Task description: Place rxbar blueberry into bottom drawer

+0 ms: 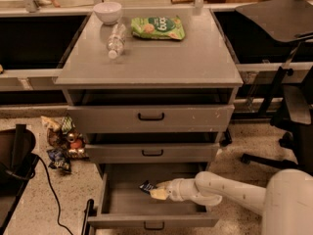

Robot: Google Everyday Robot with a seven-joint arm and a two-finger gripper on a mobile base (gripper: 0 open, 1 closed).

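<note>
The grey three-drawer cabinet [146, 58] fills the middle of the frame. On its top lie a green chip bag [158, 27], a clear plastic bottle [116, 39] on its side and a white bowl [108, 11], all toward the upper edge.

The white arm [234, 192] enters from the lower right corner and stretches almost level toward the left, its forearm crossing the right wall of the bottom drawer [117, 221]. That drawer, at the bottom centre, is pulled out further than the two above it.

The gripper [155, 193] hangs inside the drawer, near its middle and a little above the floor. The rxbar blueberry [146, 186] sticks out from the gripper's tip toward the upper left, a small dark wrapper tilted up, over the drawer's interior. The yellowish fingers [160, 195] appear closed on the bar's near end, though the grip itself is hard to make out. They touch nothing else.
</note>
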